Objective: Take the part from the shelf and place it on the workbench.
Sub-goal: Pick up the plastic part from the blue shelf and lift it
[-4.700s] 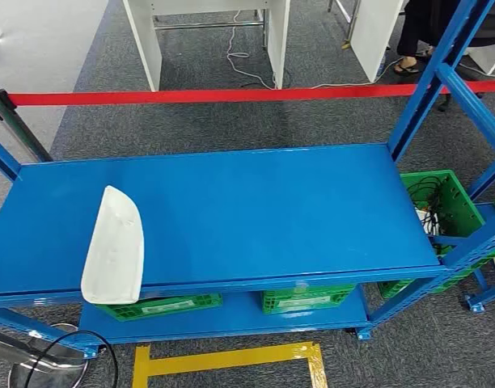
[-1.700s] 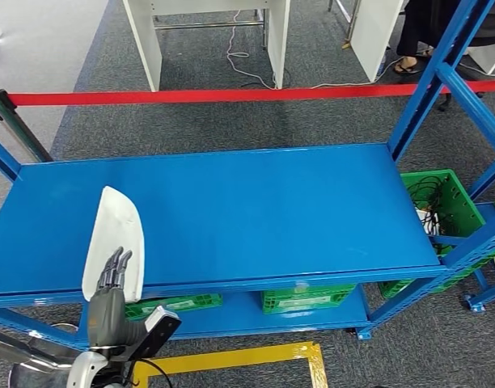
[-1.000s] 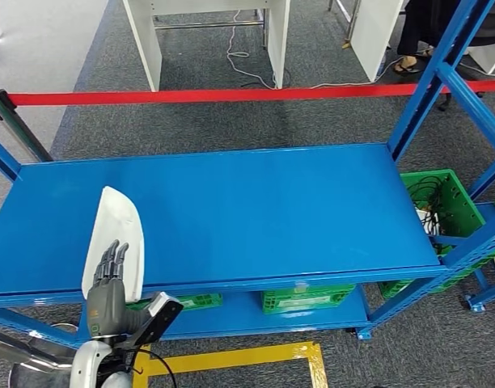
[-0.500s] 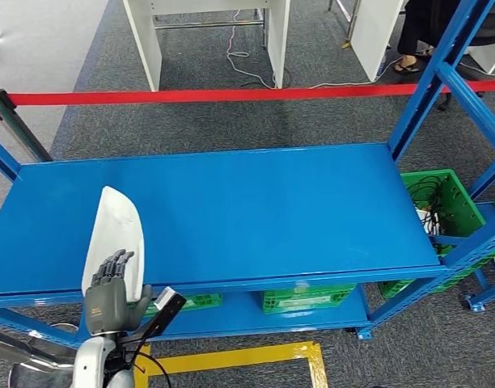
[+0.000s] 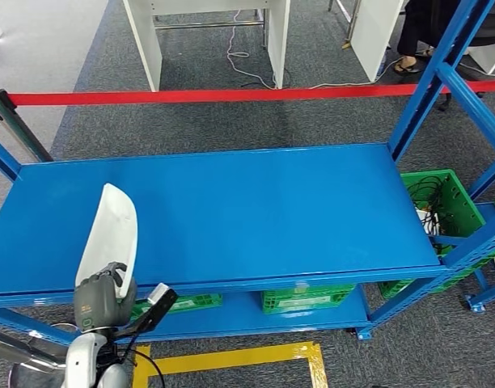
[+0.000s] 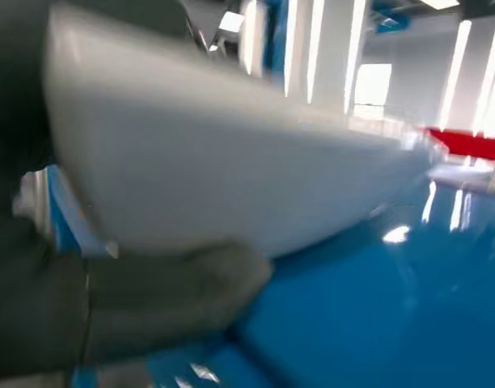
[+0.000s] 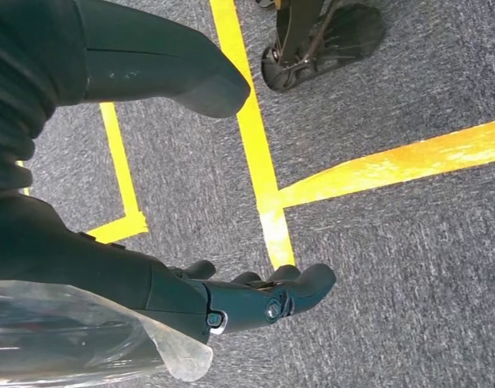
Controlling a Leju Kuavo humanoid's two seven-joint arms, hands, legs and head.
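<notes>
At the lower left, my left hand [image 5: 100, 297] wraps its fingers [image 5: 119, 272] around the white part [image 5: 109, 234], tipped up off the shelf [image 5: 264, 210]. I should hold tight and lift slowly. My right hand [image 7: 245, 295] hangs open.

The head view looks forward and down from high on the robot onto the blue shelf [image 5: 233, 210], with the grey floor at 12 o'clock. The left wrist view sits very close behind the left hand [image 6: 44, 307], skimming low over the same shelf top, blurred; both share the white part [image 5: 111, 234]. The right wrist view faces down at carpet and yellow floor lines [image 7: 257, 145].
</notes>
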